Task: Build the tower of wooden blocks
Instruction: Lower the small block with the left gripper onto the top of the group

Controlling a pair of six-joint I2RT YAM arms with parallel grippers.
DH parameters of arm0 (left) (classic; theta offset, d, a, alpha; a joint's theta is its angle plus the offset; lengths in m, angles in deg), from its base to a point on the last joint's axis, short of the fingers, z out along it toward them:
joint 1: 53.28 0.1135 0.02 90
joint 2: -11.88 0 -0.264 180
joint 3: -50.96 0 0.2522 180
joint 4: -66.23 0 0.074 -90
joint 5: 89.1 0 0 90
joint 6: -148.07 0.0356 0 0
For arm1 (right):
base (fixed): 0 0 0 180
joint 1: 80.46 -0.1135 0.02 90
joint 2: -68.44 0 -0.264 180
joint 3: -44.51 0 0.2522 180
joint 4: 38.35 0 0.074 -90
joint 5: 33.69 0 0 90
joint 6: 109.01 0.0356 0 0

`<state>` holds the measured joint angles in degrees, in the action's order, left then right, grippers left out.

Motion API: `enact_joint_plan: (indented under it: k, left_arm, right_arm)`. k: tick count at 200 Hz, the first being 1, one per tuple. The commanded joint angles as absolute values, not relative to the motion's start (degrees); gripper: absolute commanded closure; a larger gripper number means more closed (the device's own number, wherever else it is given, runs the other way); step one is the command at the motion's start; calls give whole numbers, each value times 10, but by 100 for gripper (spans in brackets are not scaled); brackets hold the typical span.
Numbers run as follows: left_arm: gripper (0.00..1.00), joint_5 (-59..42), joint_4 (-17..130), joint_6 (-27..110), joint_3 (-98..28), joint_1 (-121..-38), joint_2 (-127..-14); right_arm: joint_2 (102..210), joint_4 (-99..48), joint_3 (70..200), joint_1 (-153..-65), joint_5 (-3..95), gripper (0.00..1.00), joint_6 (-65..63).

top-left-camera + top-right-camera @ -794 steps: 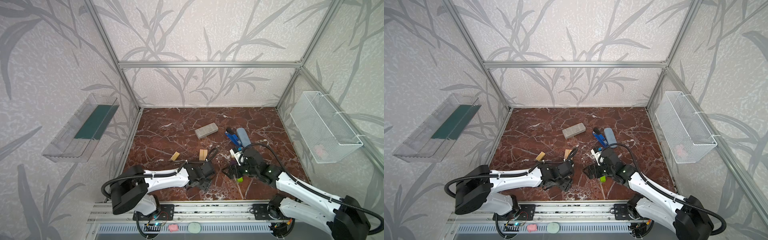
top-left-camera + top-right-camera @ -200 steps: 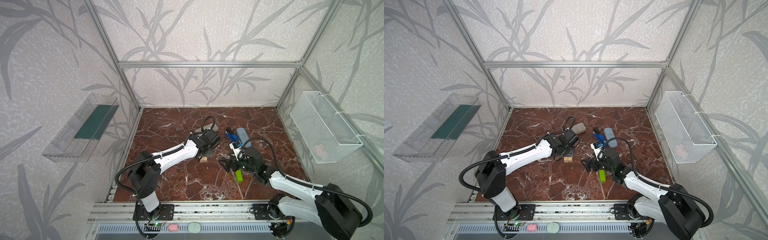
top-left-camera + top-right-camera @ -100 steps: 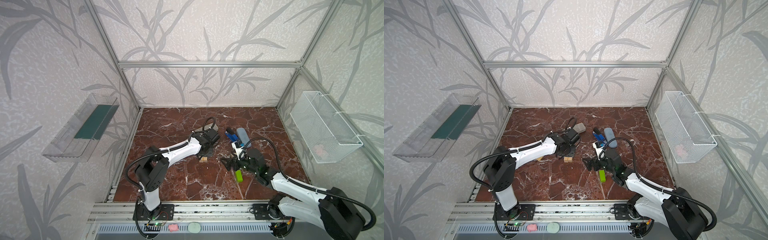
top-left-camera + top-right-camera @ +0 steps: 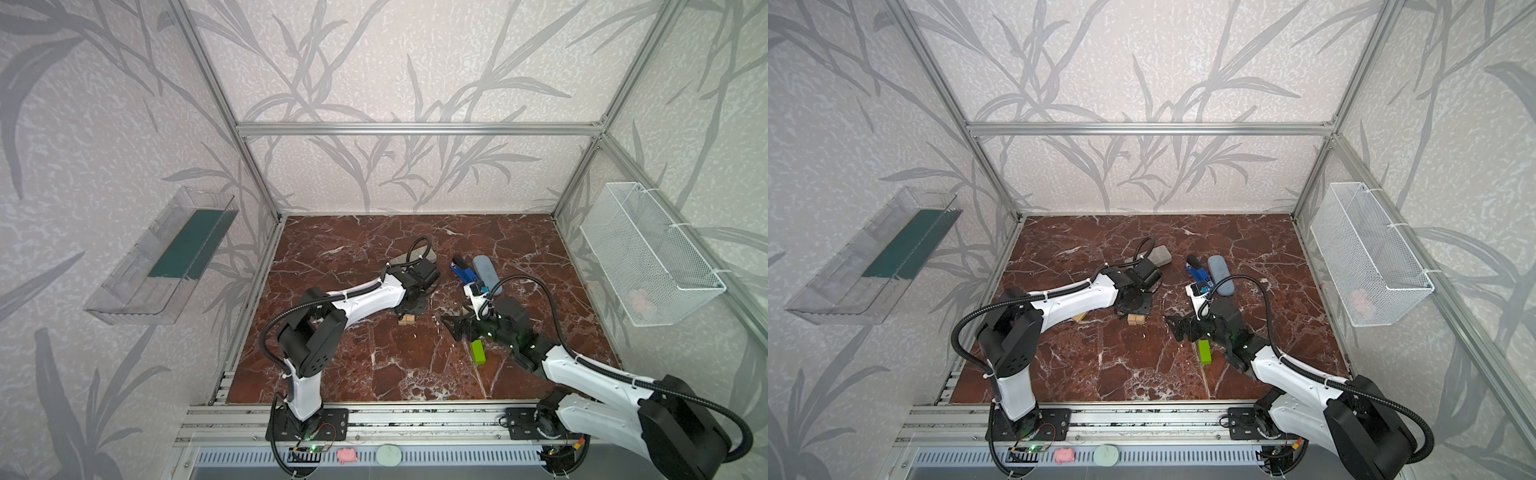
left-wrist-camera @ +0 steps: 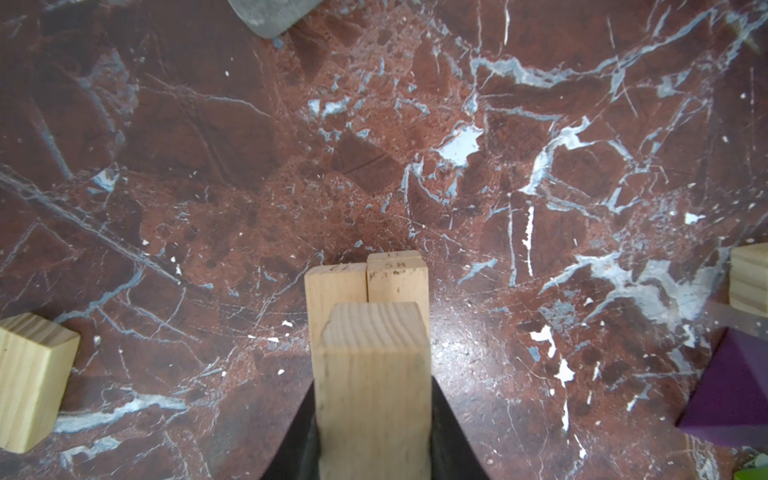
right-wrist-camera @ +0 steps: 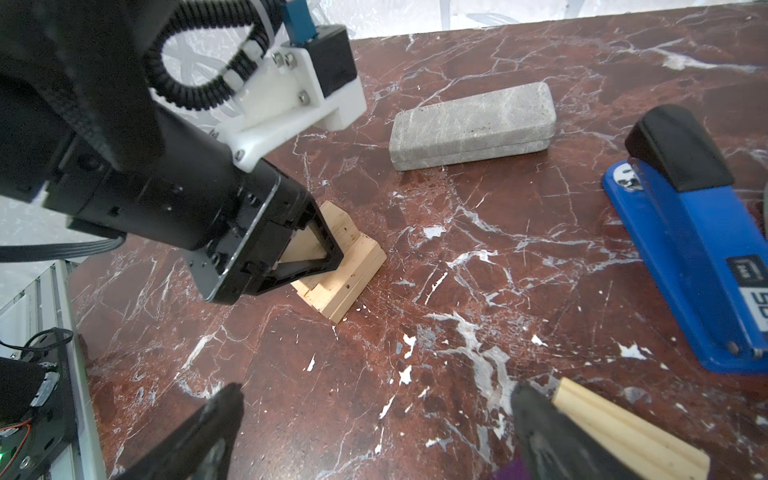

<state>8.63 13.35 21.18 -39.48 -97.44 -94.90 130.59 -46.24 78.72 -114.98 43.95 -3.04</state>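
My left pincer (image 6: 322, 239) is clamped narrow on a pale natural wood block (image 5: 372, 374), holding it by its long sides. It sits directly over two more pale blocks (image 5: 365, 282) that lie side by side on the red marble tabletop (image 4: 415, 365), a little left of the middle. That is the tower (image 6: 347, 276). From my right wrist view it looks stepped, but my own fingers cover much of it. I cannot tell whether the held block touches the pair or how many layers lie beneath. A loose pale block (image 4: 1079, 318) just left of the tower is mostly hidden under my left arm.

My right pincer (image 6: 374, 419) stands wide with nothing between its fingers, low over the table to the right of the tower. Another pale wood block (image 6: 623, 432) lies just behind one finger, partly covered. The lime green block (image 4: 478, 352) lies flat on the near side of that pincer. The purple block (image 5: 731, 386) is cut off at the edge of my left wrist view, and in both top views I cannot make it out.

Farther back lie the speckled grey slab (image 6: 473, 124) and the blue-and-black stapler (image 6: 685, 232).
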Motion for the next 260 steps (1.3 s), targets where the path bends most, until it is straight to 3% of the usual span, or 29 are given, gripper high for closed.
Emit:
enact_joint_plan:
  k: [1,181,260]
  left_arm:
    - [100,91,132,217,-409,-971,-958]
    - [100,94,123,215,-405,-971,-974]
    - [74,96,121,210,-404,-969,-970]
  right_arm:
    - [1297,-476,783,-1148,450,1,-38]
    - [1297,-471,785,-1149,456,1,-41]
    - [1297,-470,786,-1149,458,1,-42]
